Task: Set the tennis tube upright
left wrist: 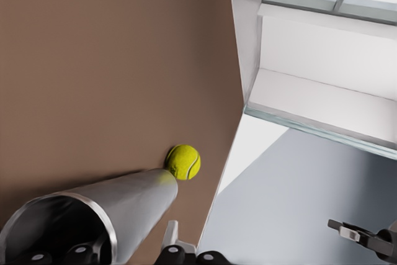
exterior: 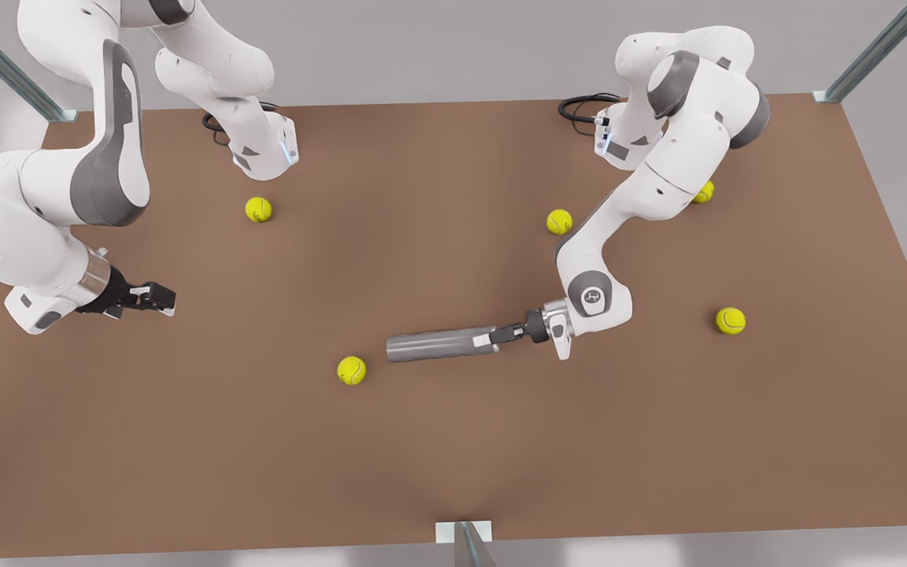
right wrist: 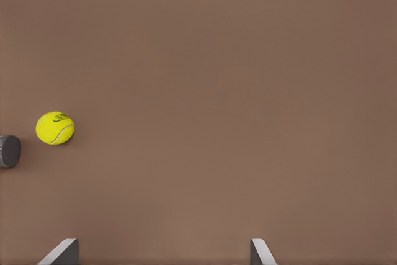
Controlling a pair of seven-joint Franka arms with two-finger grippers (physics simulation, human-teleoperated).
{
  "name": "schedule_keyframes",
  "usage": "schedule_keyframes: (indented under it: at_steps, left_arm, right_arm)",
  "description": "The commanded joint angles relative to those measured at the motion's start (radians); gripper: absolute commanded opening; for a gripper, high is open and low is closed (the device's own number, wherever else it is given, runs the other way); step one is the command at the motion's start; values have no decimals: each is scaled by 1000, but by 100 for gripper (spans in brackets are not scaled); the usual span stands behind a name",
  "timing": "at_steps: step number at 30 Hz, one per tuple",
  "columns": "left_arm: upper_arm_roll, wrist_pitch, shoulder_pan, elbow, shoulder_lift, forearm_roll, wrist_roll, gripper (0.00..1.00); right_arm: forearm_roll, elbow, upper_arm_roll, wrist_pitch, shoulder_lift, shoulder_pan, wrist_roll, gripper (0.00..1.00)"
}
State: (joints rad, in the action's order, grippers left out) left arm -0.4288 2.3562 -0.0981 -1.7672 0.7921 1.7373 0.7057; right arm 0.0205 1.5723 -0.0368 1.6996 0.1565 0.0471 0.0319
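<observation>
The tennis tube (exterior: 438,345) is a dark grey cylinder lying roughly level, low over the middle of the brown table (exterior: 453,472). My left gripper (exterior: 493,339) is shut on its end toward the front view's right. The left wrist view looks along the tube (left wrist: 136,206) from its silvery open rim, with my left gripper (left wrist: 124,254) pinching that rim. My right gripper (exterior: 158,299) hangs open and empty at the front view's left, well apart from the tube. In the right wrist view its fingers (right wrist: 62,252) stand wide apart and the tube's far end (right wrist: 9,151) shows.
A yellow tennis ball (exterior: 351,370) lies just off the tube's free end, seen as the ball (left wrist: 183,162) and the ball (right wrist: 54,128) in the wrist views. More balls lie at the back (exterior: 258,209), (exterior: 559,221), (exterior: 704,191) and right (exterior: 731,320). Metal posts stand at the table's corners.
</observation>
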Motion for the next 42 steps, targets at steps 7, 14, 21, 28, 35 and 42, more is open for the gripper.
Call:
schedule_keyframes:
  at_steps: [7,14,21,28,35,42]
  left_arm:
    - [-1,0,0,2,-1,1,-8,21]
    - [-2,-57,1,2,-11,28,-11,21]
    - [7,-103,23,0,-51,28,-80,21]
    - [12,-126,34,0,-57,19,-106,21]
    - [12,-126,34,0,-56,19,-100,21]
    - [12,-126,34,-2,-59,19,-109,21]
  right_arm:
    - [18,0,2,0,0,0,-1,100]
    - [18,0,2,-2,0,-1,-3,100]
    - [19,0,2,0,0,0,-3,100]
    - [19,0,2,0,1,-1,-1,100]
    - [19,0,2,0,1,0,-1,100]
    - [21,-18,0,0,14,-6,-12,100]
